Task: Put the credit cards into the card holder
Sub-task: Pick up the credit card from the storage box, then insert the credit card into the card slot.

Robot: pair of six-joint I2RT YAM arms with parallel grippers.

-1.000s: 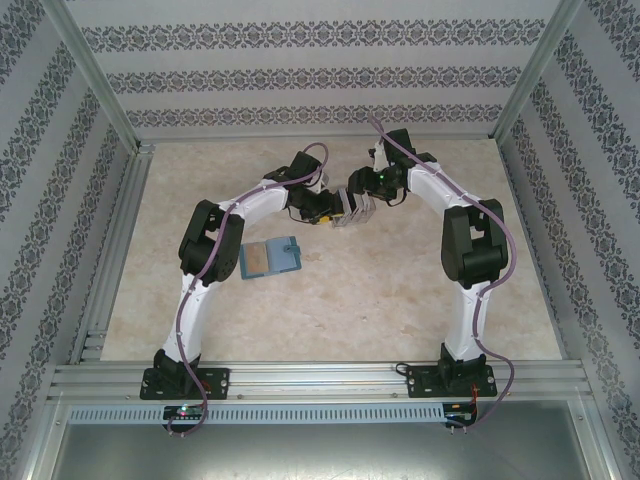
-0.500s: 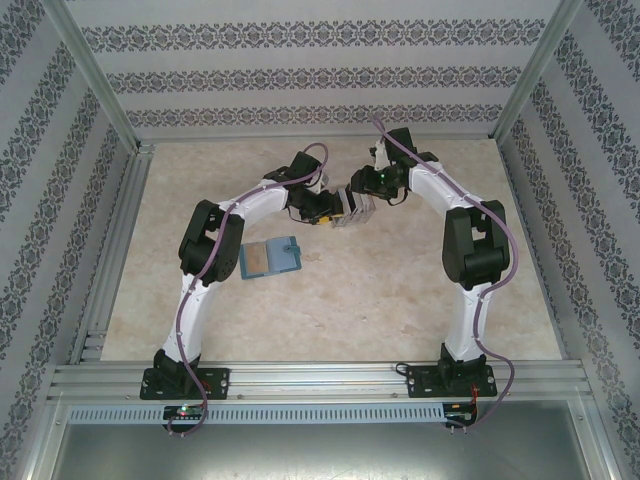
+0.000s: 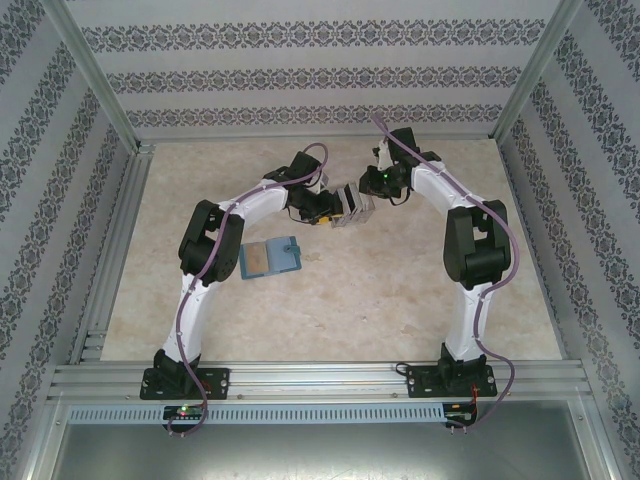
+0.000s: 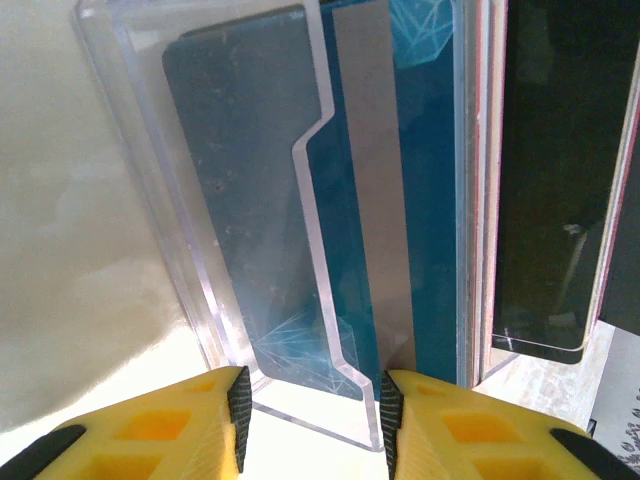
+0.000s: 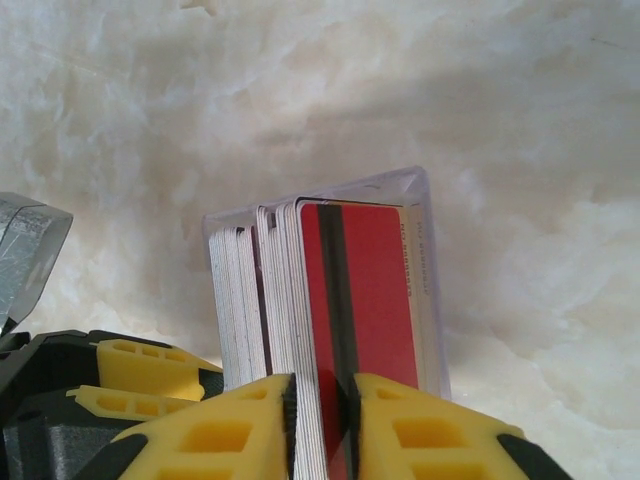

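From my console I see a pale marbled table [image 3: 350, 310] fenced by an aluminium frame [image 3: 320, 378], with a perforated strip [image 3: 320, 413] along the near edge. Walls [image 3: 300, 80] papered in dark floral bands close in three sides. A clear plastic case [image 3: 352, 210] stands upright over the far middle of the table. Its front panel has a stepped cut-out.
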